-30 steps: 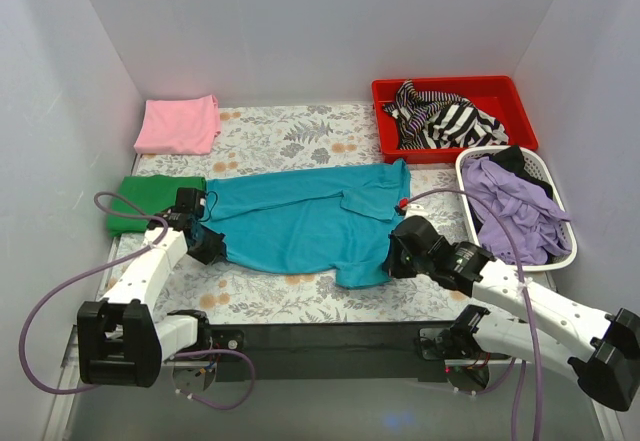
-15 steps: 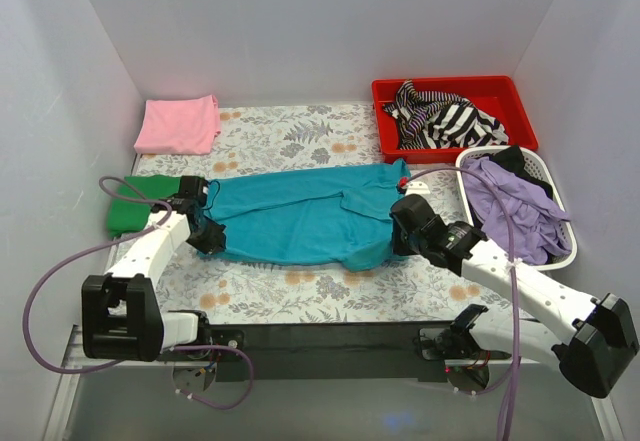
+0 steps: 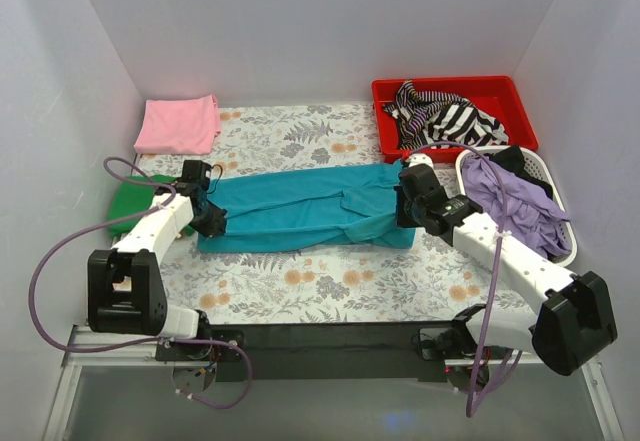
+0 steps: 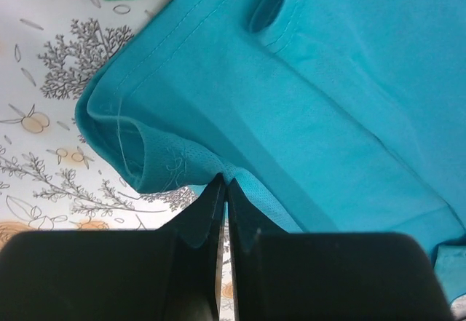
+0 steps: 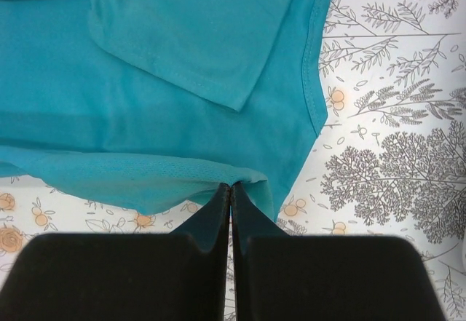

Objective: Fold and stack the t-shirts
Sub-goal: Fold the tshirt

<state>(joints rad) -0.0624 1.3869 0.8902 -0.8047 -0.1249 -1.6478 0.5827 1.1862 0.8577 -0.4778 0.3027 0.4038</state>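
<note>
The teal t-shirt [image 3: 300, 209] lies stretched left to right across the middle of the table, its near half folded back over the far half. My left gripper [image 3: 213, 220] is shut on its left near edge; the wrist view shows the hem [image 4: 182, 172] pinched at the fingertips. My right gripper [image 3: 404, 216] is shut on its right near edge, the hem [image 5: 182, 172] pinched likewise. A folded pink t-shirt [image 3: 180, 124] lies at the back left. A folded green t-shirt [image 3: 128, 204] lies left of the teal one, partly behind my left arm.
A red bin [image 3: 500, 96] with striped black-and-white cloth stands at the back right. A white basket [image 3: 560, 251] with purple and black clothes stands right of my right arm. The table has a floral cover [image 3: 330, 281]. White walls enclose three sides.
Both grippers have carried the teal shirt's near edge away from me and over the far part, folding it into a narrower band. The floral cover in front is now uncovered.
</note>
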